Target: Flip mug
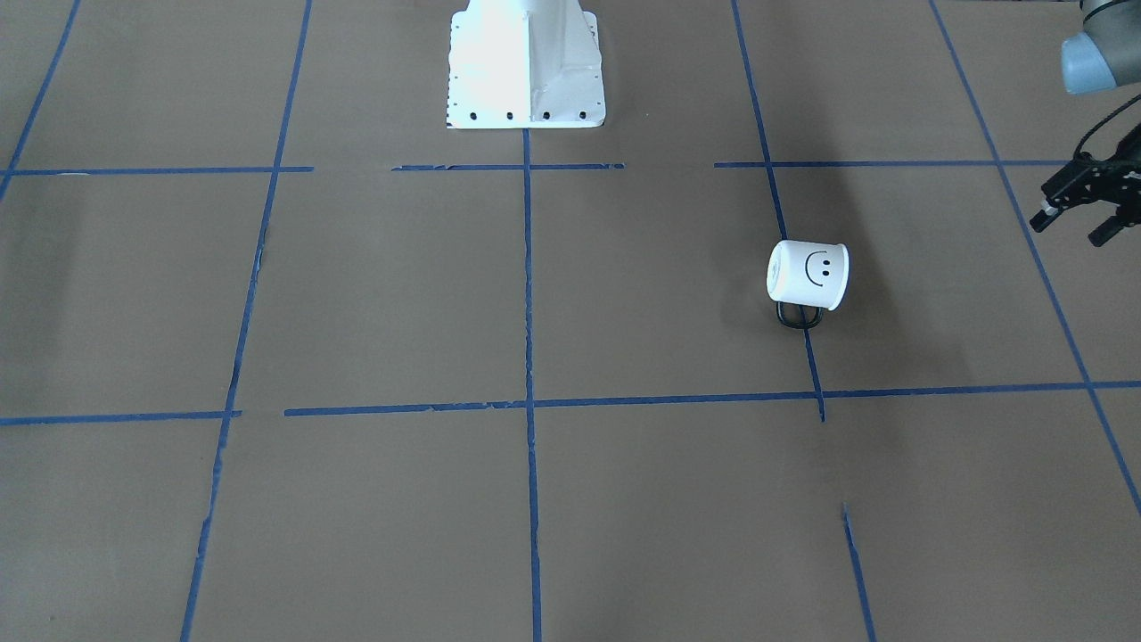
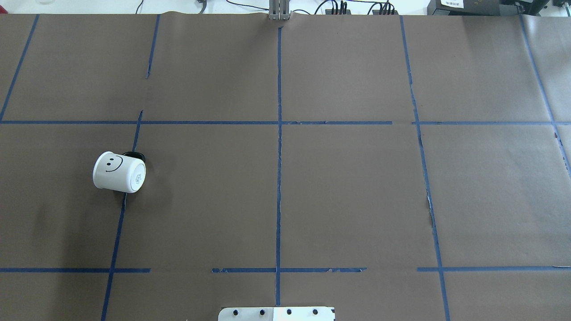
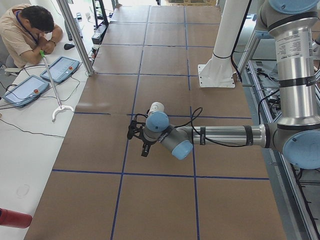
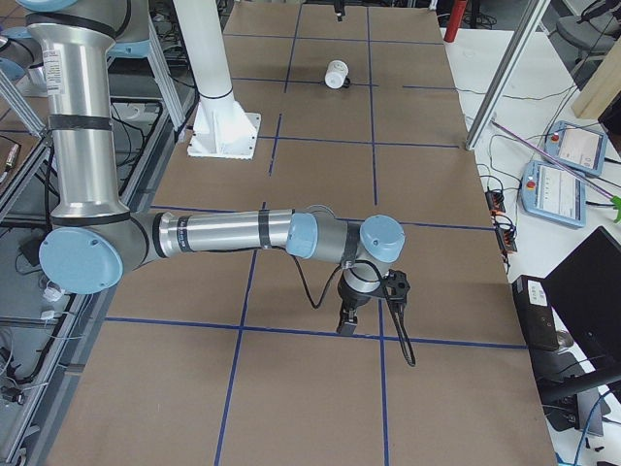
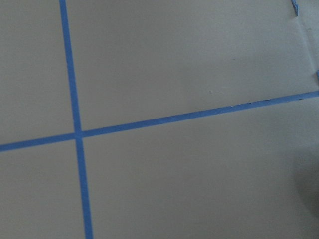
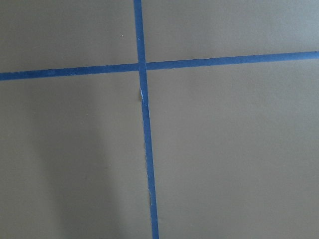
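Left side view, near arm: a silver-tubed left arm [image 3: 227,135] with black bands, pale blue joint caps [image 3: 157,121], a printed label on the upright link at upper right, and a thin black cable [image 3: 196,108] looping off the wrist. The right arm [image 4: 218,233] in the other side view has the same silver and blue. Top centre of the front view sits a white pedestal base [image 1: 526,62], dark screw holes along its flange, and at the right edge the matte black left gripper [image 1: 1068,231].

The mug [image 1: 807,275] bears a black smiley face; the print on its base is too small to read.
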